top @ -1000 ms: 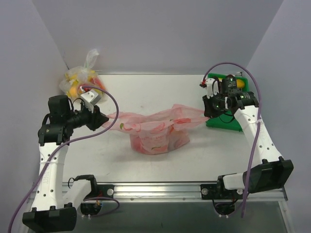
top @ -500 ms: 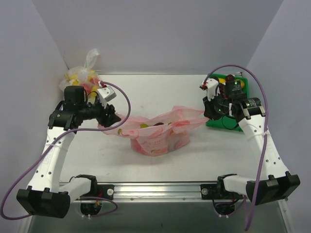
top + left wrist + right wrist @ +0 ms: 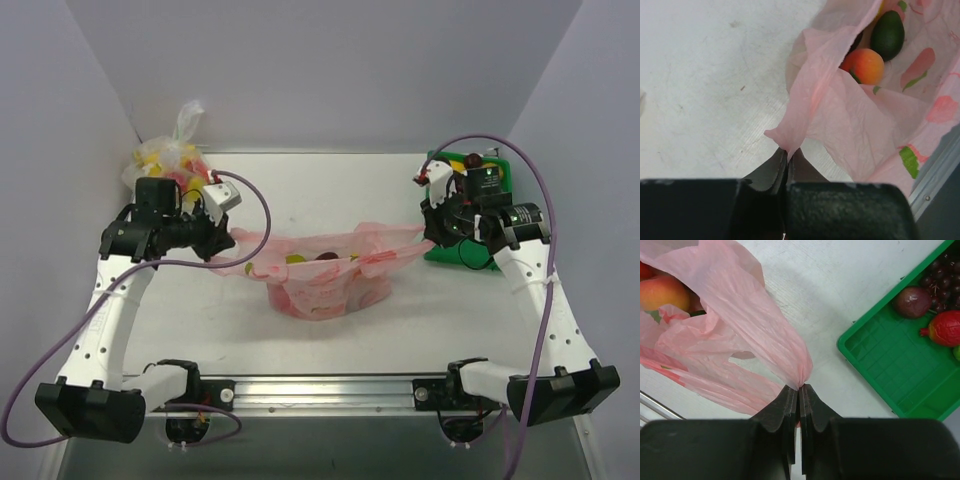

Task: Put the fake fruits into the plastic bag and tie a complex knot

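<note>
On worktop (image 3: pixel 320 190), centre: thin translucent pink plastic carrier bag (image 3: pixel 325 285), body sagging toward near edge, mouth stretched wide left to right. Left end pinched in left claw (image 3: pixel 222 243), right end in right claw (image 3: pixel 432 232), both closed on pink film. Inside mouth: small glossy plastic fruits (image 3: pixel 325 258), dark and yellow-green. Beneath right claw: green plastic tray (image 3: pixel 442 256). Far-left corner: clear knotted bag of yellow-red fruit (image 3: pixel 165 165).

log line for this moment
left tool: shut on pink bag | right tool: shut on pink bag | pink bag: untied, peach inside
</note>
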You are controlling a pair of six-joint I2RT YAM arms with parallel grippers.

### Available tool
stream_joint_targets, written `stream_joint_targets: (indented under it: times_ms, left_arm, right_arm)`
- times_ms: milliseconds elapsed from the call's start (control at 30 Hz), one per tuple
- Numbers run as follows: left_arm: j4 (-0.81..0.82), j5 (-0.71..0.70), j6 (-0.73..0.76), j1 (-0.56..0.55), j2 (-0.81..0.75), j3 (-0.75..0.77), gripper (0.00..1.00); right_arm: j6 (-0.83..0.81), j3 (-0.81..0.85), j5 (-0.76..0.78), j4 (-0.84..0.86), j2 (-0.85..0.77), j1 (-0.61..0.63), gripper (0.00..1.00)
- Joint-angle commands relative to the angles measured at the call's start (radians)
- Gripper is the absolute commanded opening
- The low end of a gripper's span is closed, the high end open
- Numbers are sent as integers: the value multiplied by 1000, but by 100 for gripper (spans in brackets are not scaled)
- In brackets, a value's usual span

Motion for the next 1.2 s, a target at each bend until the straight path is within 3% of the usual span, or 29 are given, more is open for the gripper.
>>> stream_joint_targets:
  times_ms: [0,100,200,367,500,733,933,1167]
  left_arm:
    - [135,-75,-95,52,39,122,0]
    - [153,25,-175,231,103,291,0]
    - [150,86,-172,342,122,292,0]
    - [160,142,-153,337,104,83,0]
    - [248,60,-156,333,107,-131,0]
    - [357,-59,-24,353,189,-353,0]
    - [498,-157,-34,351,337,-400,0]
    - [531,-198,-47,351,424,-348,0]
  right_arm:
    - [-25,91,33,-15,20,-30,0]
    - [-44,194,1,-23,26,-140,0]
    - [-121,161,-25,-34,6,-219,0]
    - [-147,-95,-50,35,-36,-194,0]
    - [-181,-308,19,161,-59,-92,0]
    - [-261,-539,107,325,7,-82,0]
    - [-267,-588,170,433,133,-84,0]
    - [-263,-564,197,479,231,-82,0]
